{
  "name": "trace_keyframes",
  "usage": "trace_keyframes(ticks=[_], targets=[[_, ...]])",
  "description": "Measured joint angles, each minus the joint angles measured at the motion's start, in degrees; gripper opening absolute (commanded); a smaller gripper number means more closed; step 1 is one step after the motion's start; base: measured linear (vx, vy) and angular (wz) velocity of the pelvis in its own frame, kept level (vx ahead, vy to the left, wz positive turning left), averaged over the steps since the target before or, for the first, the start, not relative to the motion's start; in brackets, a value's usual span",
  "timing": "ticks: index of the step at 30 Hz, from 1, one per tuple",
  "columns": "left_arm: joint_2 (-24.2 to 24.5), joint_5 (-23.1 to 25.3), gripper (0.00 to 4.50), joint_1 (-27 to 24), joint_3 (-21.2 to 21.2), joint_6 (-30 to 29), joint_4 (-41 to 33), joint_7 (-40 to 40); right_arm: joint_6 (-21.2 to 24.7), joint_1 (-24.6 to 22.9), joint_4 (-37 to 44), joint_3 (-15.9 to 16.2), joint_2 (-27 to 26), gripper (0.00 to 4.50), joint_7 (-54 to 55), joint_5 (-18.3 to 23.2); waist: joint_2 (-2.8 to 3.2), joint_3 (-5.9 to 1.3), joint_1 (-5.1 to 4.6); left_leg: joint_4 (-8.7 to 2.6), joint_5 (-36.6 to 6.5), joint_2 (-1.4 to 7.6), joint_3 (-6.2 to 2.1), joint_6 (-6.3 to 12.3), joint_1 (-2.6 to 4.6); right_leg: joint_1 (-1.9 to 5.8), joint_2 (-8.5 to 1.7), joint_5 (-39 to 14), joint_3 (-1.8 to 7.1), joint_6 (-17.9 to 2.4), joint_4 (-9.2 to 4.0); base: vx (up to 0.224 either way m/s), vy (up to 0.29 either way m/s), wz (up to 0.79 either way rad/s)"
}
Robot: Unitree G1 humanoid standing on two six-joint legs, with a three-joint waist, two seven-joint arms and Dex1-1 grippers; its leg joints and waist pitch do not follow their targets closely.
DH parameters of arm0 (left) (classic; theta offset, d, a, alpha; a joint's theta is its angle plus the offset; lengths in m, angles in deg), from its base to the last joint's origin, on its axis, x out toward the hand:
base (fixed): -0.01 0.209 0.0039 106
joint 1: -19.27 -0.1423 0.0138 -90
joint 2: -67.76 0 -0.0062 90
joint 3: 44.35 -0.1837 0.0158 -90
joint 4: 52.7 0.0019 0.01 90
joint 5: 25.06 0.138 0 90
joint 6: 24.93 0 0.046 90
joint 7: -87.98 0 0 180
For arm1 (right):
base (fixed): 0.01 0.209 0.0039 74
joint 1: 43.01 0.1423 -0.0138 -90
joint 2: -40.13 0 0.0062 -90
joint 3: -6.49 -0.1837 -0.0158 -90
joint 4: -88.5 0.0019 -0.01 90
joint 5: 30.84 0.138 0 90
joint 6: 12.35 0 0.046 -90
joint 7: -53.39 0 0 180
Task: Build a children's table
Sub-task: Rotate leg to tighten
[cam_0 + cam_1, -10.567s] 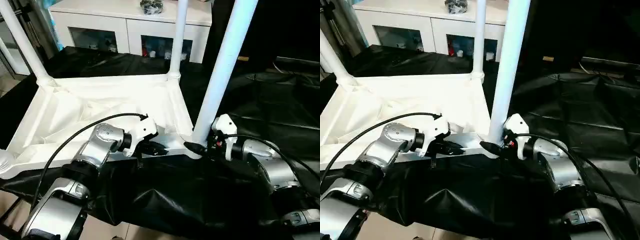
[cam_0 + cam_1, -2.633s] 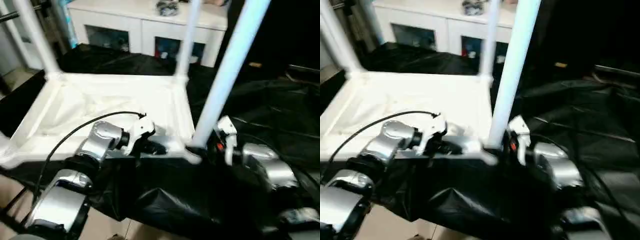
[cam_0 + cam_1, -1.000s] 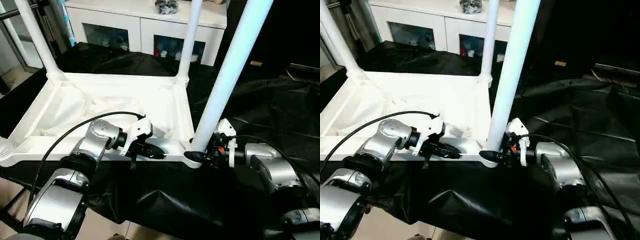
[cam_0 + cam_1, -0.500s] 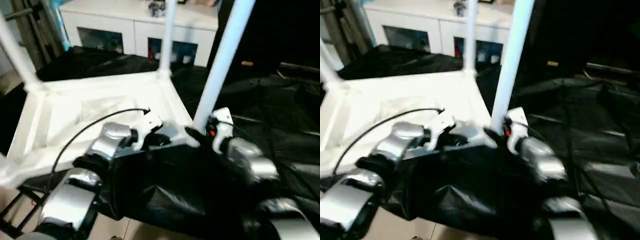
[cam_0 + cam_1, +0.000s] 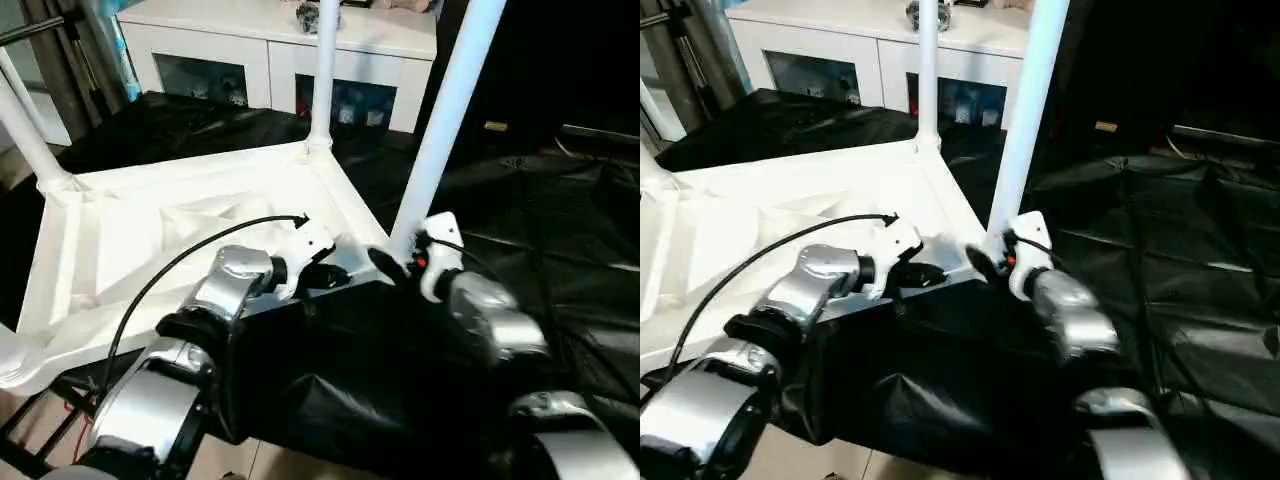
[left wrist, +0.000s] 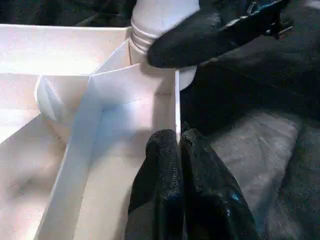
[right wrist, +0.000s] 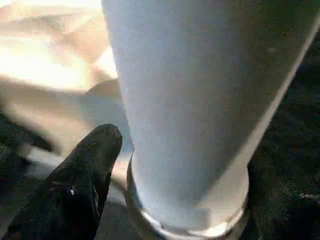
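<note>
The children's table (image 5: 150,230) lies upside down on black cloth, turned at an angle, with its white legs standing up. My left gripper (image 5: 335,277) is shut on the thin near rim (image 6: 176,100), close to the near right corner. My right gripper (image 5: 395,262) sits at the foot of the near right leg (image 5: 440,130), jaws apart on either side of it. In the right wrist view one black finger (image 7: 95,160) stands just beside that leg (image 7: 190,100). Another leg (image 5: 322,70) rises at the far corner and one more (image 5: 25,135) at the left.
A white cabinet with glass doors (image 5: 270,50) stands behind the table. Crumpled black cloth (image 5: 560,220) covers the surface to the right and front. A black cable (image 5: 170,270) loops over my left forearm. A dark metal stand (image 5: 60,40) is at the far left.
The table has swung round, its near right corner now farther from me, and both grippers have gone with it. My right gripper's jaws stand wider around the leg.
</note>
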Motion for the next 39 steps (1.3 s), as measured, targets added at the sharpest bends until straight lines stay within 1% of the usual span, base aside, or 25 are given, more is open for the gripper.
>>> trace_keyframes(ticks=[4,6,8,10,13,14,15,16,19,22,23,26,30,34,35,37,38,39], targets=[[1.8,-0.6,0.0,-0.3,-0.3,1.6,-0.6,5.3,0.3,-1.6,2.8,1.4,2.3,3.7,-7.7,0.9,0.02,0.01,0.73,-0.09,0.0,0.1,0.05,0.02,-0.03,-0.03,0.04,-0.1,-0.13,0.1,-0.01,0.0,0.0,0.0],[3.4,-1.5,0.0,-0.5,-1.1,2.5,-0.8,9.4,1.5,-3.2,5.8,3.1,5.1,3.7,-14.4,2.3,0.02,0.01,1.07,-0.09,0.0,0.11,0.08,0.05,-0.09,-0.06,0.04,-0.2,-0.13,0.2,-0.07,0.0,0.0,0.0],[4.3,-1.7,0.0,-0.7,-1.2,3.1,-0.9,12.2,2.3,-4.0,7.4,3.7,5.9,3.7,-18.3,3.2,0.02,0.02,1.23,-0.08,0.0,0.11,0.11,0.18,-0.1,-0.08,0.04,-0.2,-0.11,0.1,-0.08,0.0,0.0,0.0],[5.0,-2.0,0.0,-0.8,-1.3,3.1,-1.0,16.1,4.4,-4.9,9.6,4.9,7.8,3.7,-23.1,4.5,0.02,0.02,1.57,-0.08,0.0,0.11,0.12,0.19,-0.12,-0.1,0.03,-0.2,-0.1,0.1,-0.09,0.0,0.0,0.0],[5.9,-2.3,0.0,-1.0,-1.7,3.1,-1.1,20.2,6.4,-6.1,12.2,6.3,9.3,3.7,-27.8,5.3,0.01,0.03,2.07,-0.08,0.0,0.13,0.12,0.15,-0.08,-0.1,0.04,-0.2,-0.1,0.1,-0.03,0.0,0.0,0.0],[6.0,-2.4,0.0,-1.0,-1.7,3.1,-1.1,20.5,6.6,-6.1,12.2,6.3,9.3,3.56,-28.2,5.3,0.01,0.03,2.09,-0.07,0.0,0.14,0.12,0.08,-0.07,-0.1,0.03,-0.2,-0.1,0.1,0.0,0.0,0.0,0.0],[6.1,-2.4,0.0,-1.0,-1.7,3.0,-1.1,20.7,6.8,-6.1,12.3,6.3,9.4,3.56,-28.5,5.3,0.01,0.04,2.1,-0.05,0.0,0.14,0.12,0.07,-0.07,-0.09,0.03,-0.2,-0.09,0.1,0.02,0.0,0.0,0.0],[6.1,-2.4,0.0,-1.1,-1.7,3.0,-1.1,21.3,7.2,-6.1,12.5,6.3,9.7,3.4,-28.9,5.3,-0.02,0.05,2.1,-0.04,0.0,0.14,0.11,0.06,-0.06,-0.09,0.03,-0.2,-0.07,0.1,0.02,0.0,0.0,0.0],[6.5,-2.7,0.0,-1.1,-2.2,2.9,-1.1,22.9,8.5,-6.4,13.6,6.9,10.2,3.27,-30.0,5.4,-0.02,0.05,2.18,-0.03,0.0,0.13,0.11,0.06,-0.06,-0.08,0.03,-0.2,-0.06,0.1,0.02,0.0,0.0,0.0],[6.6,-2.8,0.0,-1.1,-2.3,2.9,-1.1,23.8,9.7,-6.5,14.4,7.3,10.3,2.92,-30.2,5.8,-0.02,0.05,2.23,-0.03,0.0,0.14,0.11,0.06,-0.07,-0.08,0.03,-0.2,-0.08,0.1,0.02,0.0,0.0,0.0],[6.7,-2.8,0.0,-1.1,-2.2,2.9,-1.2,23.9,9.7,-6.5,14.4,7.3,10.2,2.92,-30.2,5.8,-0.02,0.05,2.25,-0.03,0.0,0.14,0.12,0.06,-0.08,-0.08,0.03,-0.2,-0.08,0.1,0.01,0.0,0.0,0.0],[6.7,-2.8,0.0,-1.1,-2.2,2.9,-1.2,23.8,10.1,-6.5,14.6,7.3,10.1,2.7,-30.1,5.8,-0.02,0.05,2.27,-0.03,0.0,0.13,0.12,0.06,-0.07,-0.08,0.03,-0.2,-0.08,0.1,0.02,0.0,0.0,0.0],[6.6,-2.7,0.0,-1.1,-2.2,3.1,-1.1,22.3,9.9,-6.5,14.3,6.8,9.5,2.65,-28.8,5.6,-0.02,0.05,2.26,-0.01,0.0,0.14,0.11,0.06,-0.04,-0.07,0.03,-0.2,-0.07,0.1,0.07,0.0,0.0,0.0],[6.0,-2.3,0.0,-1.1,-1.9,3.5,-0.5,18.0,9.0,-6.4,12.9,5.1,7.6,2.63,-23.6,5.1,-0.04,0.05,2.15,0.07,0.0,0.13,0.11,0.04,0.04,-0.04,0.02,-0.2,-0.03,0.1,0.21,0.0,0.0,0.0],[5.6,-2.1,0.0,-1.0,-1.5,3.4,-0.2,16.0,8.6,-5.9,11.6,4.3,6.4,2.63,-20.7,4.9,-0.08,0.04,2.09,0.09,0.0,0.13,0.1,0.03,0.09,-0.01,0.02,-0.2,-0.02,0.1,0.24,0.0,0.0,0.0],[4.7,-1.6,0.0,-0.7,-0.9,3.2,0.4,11.9,7.8,-4.7,9.2,2.6,4.2,2.63,-14.4,4.3,-0.11,0.04,1.5,0.1,0.0,0.12,0.09,0.0,0.12,-0.01,0.02,-0.1,0.0,0.1,0.24,0.0,0.0,0.0],[3.9,-1.5,0.0,-0.5,-0.4,2.9,0.9,9.2,7.5,-3.7,7.7,1.8,3.0,2.63,-10.5,4.2,-0.11,0.04,0.97,0.14,0.0,0.11,0.08,-0.02,0.11,-0.02,0.01,-0.1,0.01,0.1,0.26,0.0,0.0,0.0],[3.3,-1.4,0.0,-0.4,-0.2,2.6,1.0,7.6,7.0,-2.9,6.3,1.4,2.2,2.63,-7.3,4.0,-0.11,0.04,0.65,0.12,0.0,0.09,0.07,-0.02,0.14,0.01,0.01,-0.1,0.02,0.1,0.24,0.0,0.0,0.0]])
